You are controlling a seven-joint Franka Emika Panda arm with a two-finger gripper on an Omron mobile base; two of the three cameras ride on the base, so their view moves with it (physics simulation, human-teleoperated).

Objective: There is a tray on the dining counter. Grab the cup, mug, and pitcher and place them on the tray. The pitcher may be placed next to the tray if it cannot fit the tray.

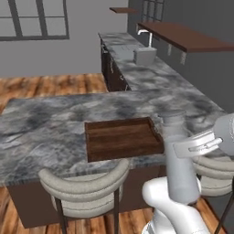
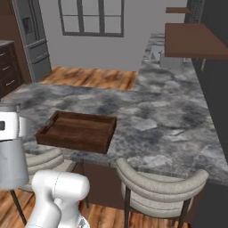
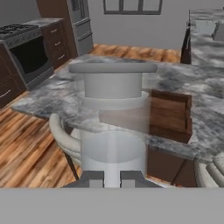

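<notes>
Holding: the gripper is clamped on the pitcher, carried upright.
Dining counter: long marbled top, stools along its near edge.
Tray: bare, at the near edge.
Pitcher place: in the air on my side of the tray, not yet down.
Progress: nothing on the tray; I judge pitcher, cup and mug all remain.
</notes>
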